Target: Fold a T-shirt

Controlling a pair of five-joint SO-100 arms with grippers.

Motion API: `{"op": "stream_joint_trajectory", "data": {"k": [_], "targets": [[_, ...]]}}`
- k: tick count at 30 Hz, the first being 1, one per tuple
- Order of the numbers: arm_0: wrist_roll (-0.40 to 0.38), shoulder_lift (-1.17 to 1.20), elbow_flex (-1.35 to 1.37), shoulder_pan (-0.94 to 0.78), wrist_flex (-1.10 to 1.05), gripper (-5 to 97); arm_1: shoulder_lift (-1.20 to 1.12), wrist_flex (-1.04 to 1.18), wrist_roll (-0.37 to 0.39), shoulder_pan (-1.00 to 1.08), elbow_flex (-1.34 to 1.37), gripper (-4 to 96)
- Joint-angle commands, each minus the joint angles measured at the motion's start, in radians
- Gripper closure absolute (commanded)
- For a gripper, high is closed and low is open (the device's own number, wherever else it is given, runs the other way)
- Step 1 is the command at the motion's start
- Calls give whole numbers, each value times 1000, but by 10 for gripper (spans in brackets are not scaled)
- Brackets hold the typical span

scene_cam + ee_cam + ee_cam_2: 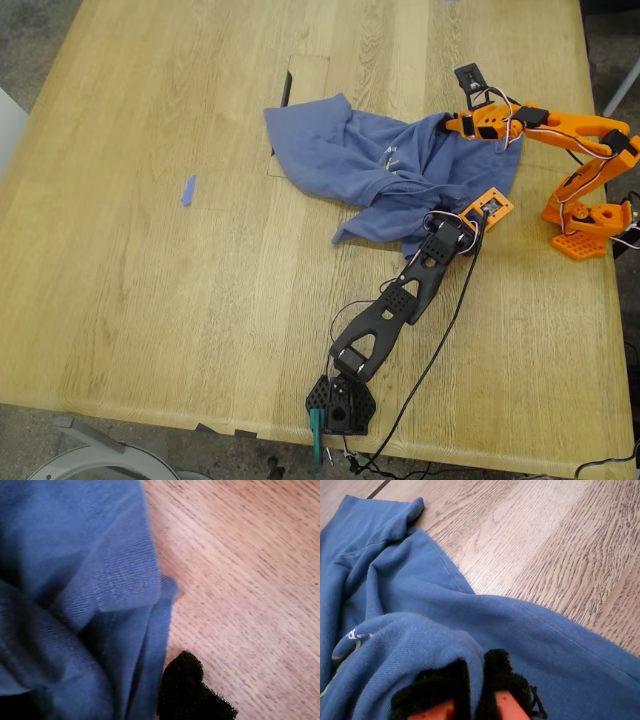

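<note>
The slate-blue T-shirt (350,155) lies crumpled on the wooden table (150,300), right of centre in the exterior view, with a bit of pale print showing (392,160). My second gripper (447,123), on the orange arm, is shut on a bunched fold of the shirt (420,605), its black pads (502,672) pinching the cloth. My first gripper (437,238), on the black arm, sits at the shirt's near edge. There, one black fingertip (192,690) shows beside the hem (155,630); the other is partly hidden by cloth.
A small blue scrap (187,190) lies apart at the exterior view's left. A rectangular panel with a dark slot (288,88) is set in the table behind the shirt. The orange base (585,225) and black base (340,405) stand on the table, with cables (430,370) trailing.
</note>
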Motion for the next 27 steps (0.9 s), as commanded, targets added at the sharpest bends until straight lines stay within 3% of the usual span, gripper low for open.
{"op": "stream_joint_trajectory", "data": {"k": [1, 10, 18, 27], "targets": [[5, -23, -28, -120, 9, 569, 55, -23, -5, 9, -25, 913], [8, -55, -28, -158, -35, 693, 60, -25, -5, 0, -31, 913], [-2, -69, -28, -193, -78, 868, 64, -15, -5, -3, -43, 913], [-29, -49, -29, -233, -81, 917, 100, 25, -6, -28, -60, 913]]}}
